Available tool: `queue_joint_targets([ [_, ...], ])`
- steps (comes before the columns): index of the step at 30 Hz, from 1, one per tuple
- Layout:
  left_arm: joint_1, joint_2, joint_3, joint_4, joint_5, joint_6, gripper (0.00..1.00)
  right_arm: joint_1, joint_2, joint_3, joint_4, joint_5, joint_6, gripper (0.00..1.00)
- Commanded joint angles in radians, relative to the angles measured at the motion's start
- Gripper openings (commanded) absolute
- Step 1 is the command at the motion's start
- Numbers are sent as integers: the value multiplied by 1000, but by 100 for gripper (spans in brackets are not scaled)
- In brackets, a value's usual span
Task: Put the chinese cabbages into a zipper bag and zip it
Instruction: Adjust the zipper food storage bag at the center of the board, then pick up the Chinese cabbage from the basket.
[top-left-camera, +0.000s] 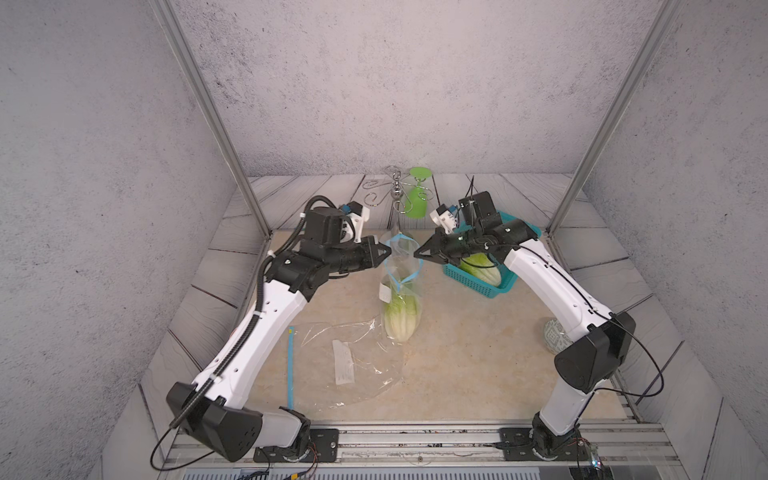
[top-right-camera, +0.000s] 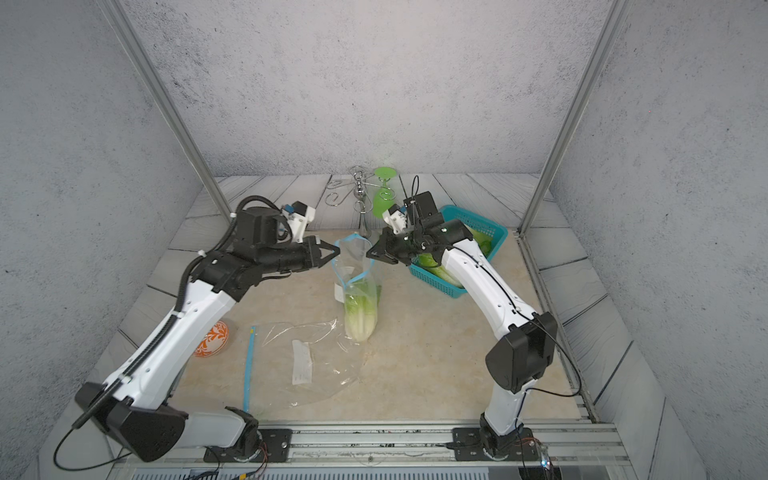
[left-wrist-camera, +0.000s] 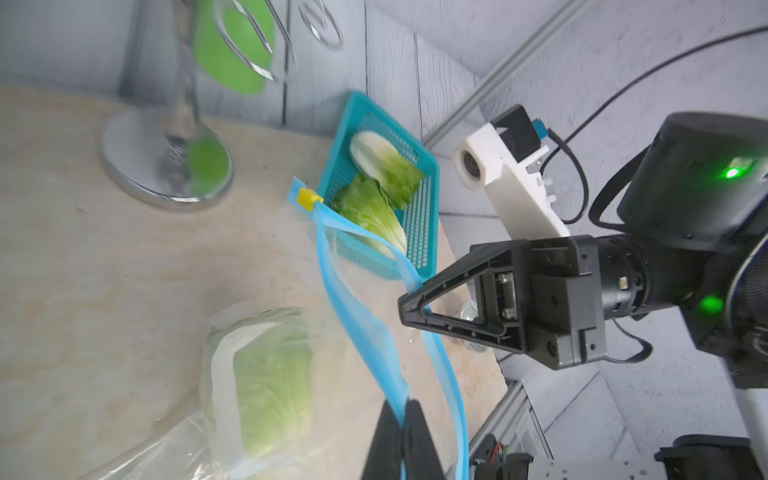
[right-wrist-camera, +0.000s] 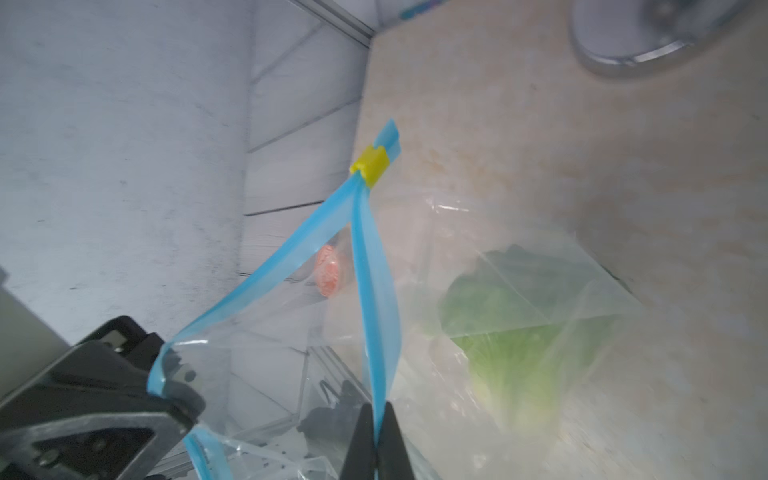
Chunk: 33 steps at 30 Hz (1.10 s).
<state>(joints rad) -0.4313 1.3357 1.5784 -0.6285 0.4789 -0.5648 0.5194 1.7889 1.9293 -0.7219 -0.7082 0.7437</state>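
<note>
Evidently left hand (top-left-camera: 388, 250) and right hand (top-left-camera: 417, 253) each clamp a zipper bag (top-left-camera: 401, 259) lip, spreading its mouth for 2 more cabbages (left-wrist-camera: 372, 208).

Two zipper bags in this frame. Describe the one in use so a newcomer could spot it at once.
On the beige tabletop, look at the centre. The zipper bag there hangs upright, its blue rim pinched on either side by the left gripper and the right gripper. Unlike the empty bag lying flat nearer the camera, it holds one cabbage.
</note>
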Motion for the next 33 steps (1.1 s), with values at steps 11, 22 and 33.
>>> queue_joint_targets([
  [11, -63, 52, -95, -24, -23, -21, 0, -3, -24, -391, 219, 6, 123, 0],
  [22, -154, 195, -137, 7, -47, -4, 0, -125, -25, -487, 2, 81, -156, 20],
  [33, -159, 201, -100, -9, -54, 56, 0, -369, -26, -238, -86, 480, -448, 90],
])
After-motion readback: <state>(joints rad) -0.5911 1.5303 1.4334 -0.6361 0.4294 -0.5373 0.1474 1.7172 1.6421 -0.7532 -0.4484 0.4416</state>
